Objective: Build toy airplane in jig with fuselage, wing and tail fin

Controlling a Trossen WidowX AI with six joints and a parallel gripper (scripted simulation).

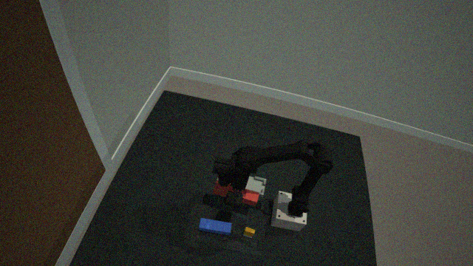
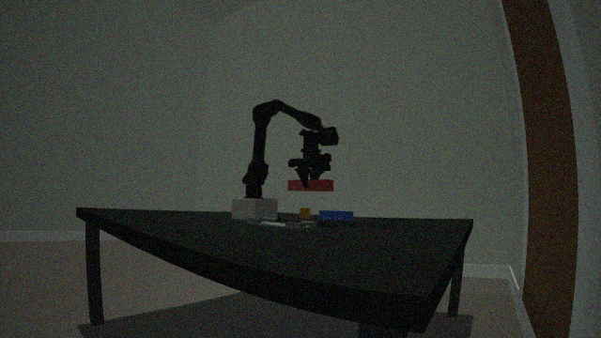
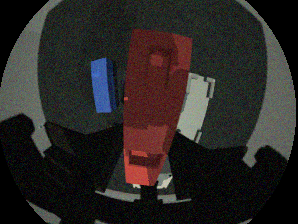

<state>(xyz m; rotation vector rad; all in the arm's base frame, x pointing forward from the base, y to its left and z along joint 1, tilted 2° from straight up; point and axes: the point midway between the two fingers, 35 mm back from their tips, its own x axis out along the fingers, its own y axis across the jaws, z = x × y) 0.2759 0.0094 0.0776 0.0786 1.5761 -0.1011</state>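
Note:
The red fuselage (image 1: 250,197) (image 2: 324,186) (image 3: 155,100) hangs level, well above the table, with sockets in its top. My gripper (image 1: 236,188) (image 2: 310,182) (image 3: 148,127) points down and is shut on the fuselage across its width. The pale jig cradle (image 1: 256,185) (image 2: 273,223) (image 3: 195,110) lies on the table, partly hidden by the arm and the fuselage. The blue wing (image 1: 215,226) (image 2: 336,215) (image 3: 101,86) lies on the table on the other side of the fuselage from the cradle. The small yellow tail fin (image 1: 249,232) (image 2: 304,213) stands near the wing; I cannot make it out in the wrist view.
The arm's pale base block (image 1: 290,224) (image 2: 249,208) stands beside the cradle and the tail fin. The dark table (image 1: 177,129) (image 2: 376,253) carries everything. Its far edge lies near the wall in the top view. The light is dim.

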